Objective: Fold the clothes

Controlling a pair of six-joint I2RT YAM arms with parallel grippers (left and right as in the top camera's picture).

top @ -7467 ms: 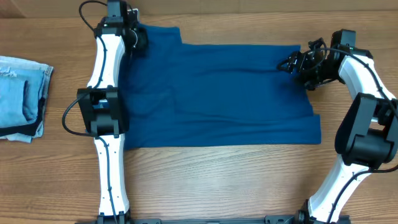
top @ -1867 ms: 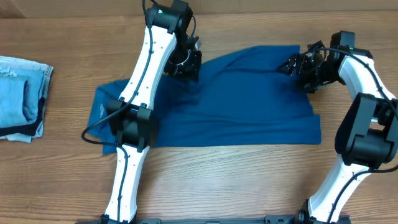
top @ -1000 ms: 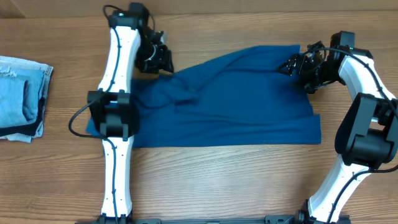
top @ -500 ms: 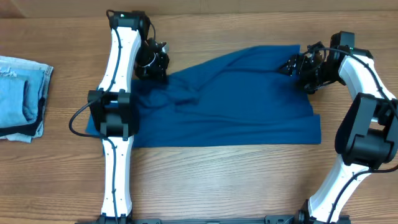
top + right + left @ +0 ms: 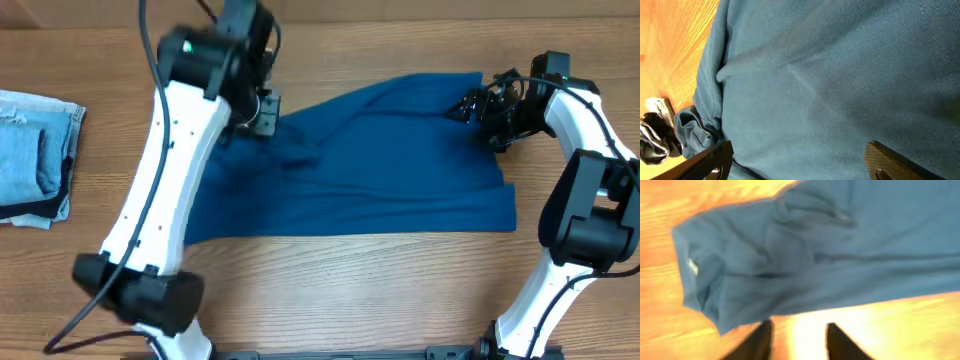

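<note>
The deep-blue shirt [image 5: 380, 165] lies on the wooden table, its left part rumpled and its top edge slanting up to the right. In the left wrist view the shirt [image 5: 840, 255] shows from above, with a bunched end and a small white label [image 5: 691, 266] at the left. My left gripper [image 5: 260, 108] is raised high over the shirt's upper left; its fingers [image 5: 762, 340] stand apart and empty [image 5: 797, 342]. My right gripper [image 5: 482, 102] sits at the shirt's upper right corner. It is open wide [image 5: 800, 162], with fabric [image 5: 830, 75] filling the view between its fingers.
A pale light-blue denim pile [image 5: 35, 155] with a black edge lies at the far left of the table. The bare wooden table [image 5: 350, 290] shows in front of the shirt. Dark cable [image 5: 655, 137] shows beside the right gripper.
My left arm has lifted up and away from the shirt's upper left, toward the camera, with its fingers empty. The shirt's left part stays rumpled. The right arm has not moved.
</note>
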